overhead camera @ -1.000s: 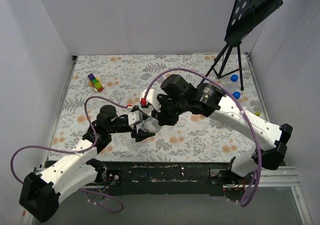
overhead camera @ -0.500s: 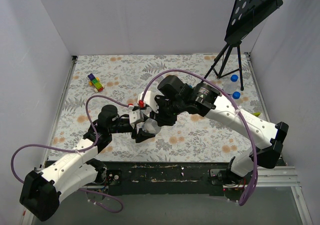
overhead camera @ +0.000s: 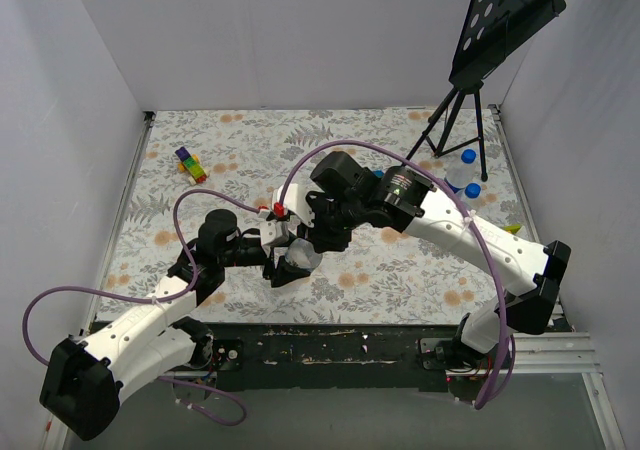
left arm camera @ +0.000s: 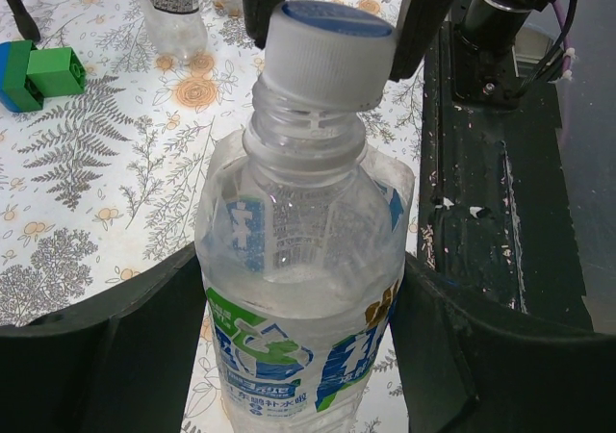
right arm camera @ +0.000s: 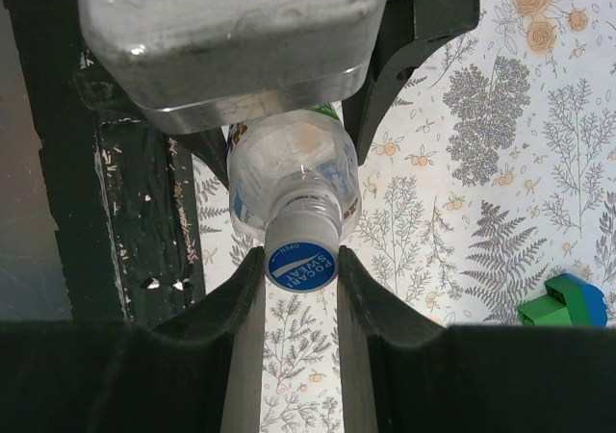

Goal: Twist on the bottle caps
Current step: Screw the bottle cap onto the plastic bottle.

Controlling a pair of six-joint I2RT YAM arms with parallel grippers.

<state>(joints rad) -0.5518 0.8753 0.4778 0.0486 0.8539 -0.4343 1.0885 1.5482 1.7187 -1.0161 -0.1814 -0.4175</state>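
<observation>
My left gripper (left arm camera: 298, 366) is shut on a clear bottle (left arm camera: 298, 289) with a blue-and-white label and holds it upright well above the table. A pale cap with a blue top (left arm camera: 327, 53) sits on its neck. My right gripper (right arm camera: 300, 281) comes from above, and both fingers (right arm camera: 241, 298) press the sides of that cap (right arm camera: 301, 260). In the top view the two grippers meet at the bottle (overhead camera: 298, 258) at centre front. A second bottle (overhead camera: 460, 172) with a blue cap stands at the far right, and another bottle with a blue cap (overhead camera: 473, 190) stands beside it.
A music stand's tripod (overhead camera: 455, 120) stands at the back right. Multicoloured toy blocks (overhead camera: 190, 165) lie at the back left. A green and blue block (left arm camera: 38, 72) and another bottle (left arm camera: 173, 14) are on the floral mat beyond the held bottle. The black front rail (overhead camera: 330, 350) lies in front of the held bottle.
My right arm has shifted a little to the left and closer over the bottle. The left gripper and the bottle have barely moved.
</observation>
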